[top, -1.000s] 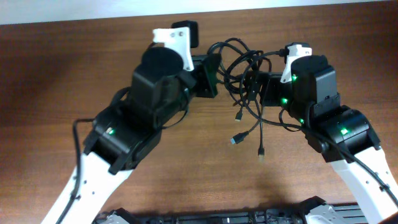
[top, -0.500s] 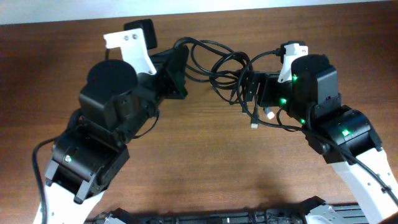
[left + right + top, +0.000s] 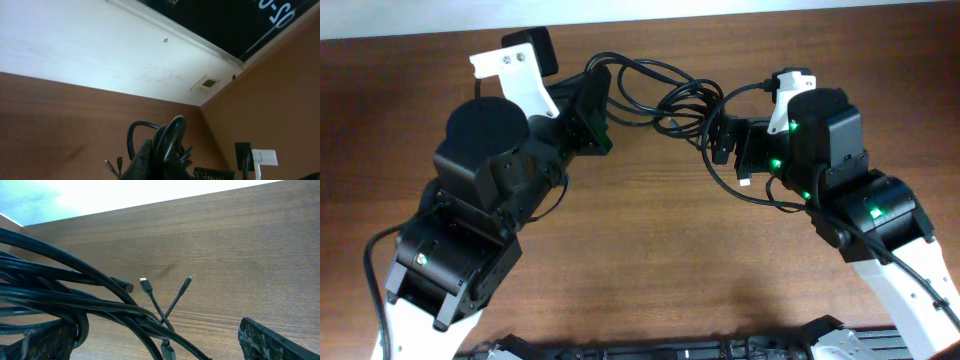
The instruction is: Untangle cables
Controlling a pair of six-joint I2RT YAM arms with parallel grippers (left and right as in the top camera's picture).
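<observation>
The cables (image 3: 660,90) are a bunch of thin black cords strung above the table between my two grippers. My left gripper (image 3: 600,92) is shut on one end of the bunch, and the left wrist view shows the cords (image 3: 170,137) pinched between its dark fingers (image 3: 145,160). My right gripper (image 3: 732,145) is open wide. In the right wrist view the cords (image 3: 75,302) cross its gap and hang over its left finger (image 3: 42,342), while its right finger (image 3: 270,340) stands apart. Small plug ends (image 3: 145,283) stick out below the bunch.
The brown wooden table (image 3: 650,260) ends at a white wall strip (image 3: 420,15) along the back. A black base (image 3: 650,350) lies at the front edge. The right arm's white bracket (image 3: 264,156) shows in the left wrist view.
My left arm has swung left and back with the cables in its grip, drawing the bunch out between the grippers. The dangling plug ends have been pulled up. The right arm has stayed put.
</observation>
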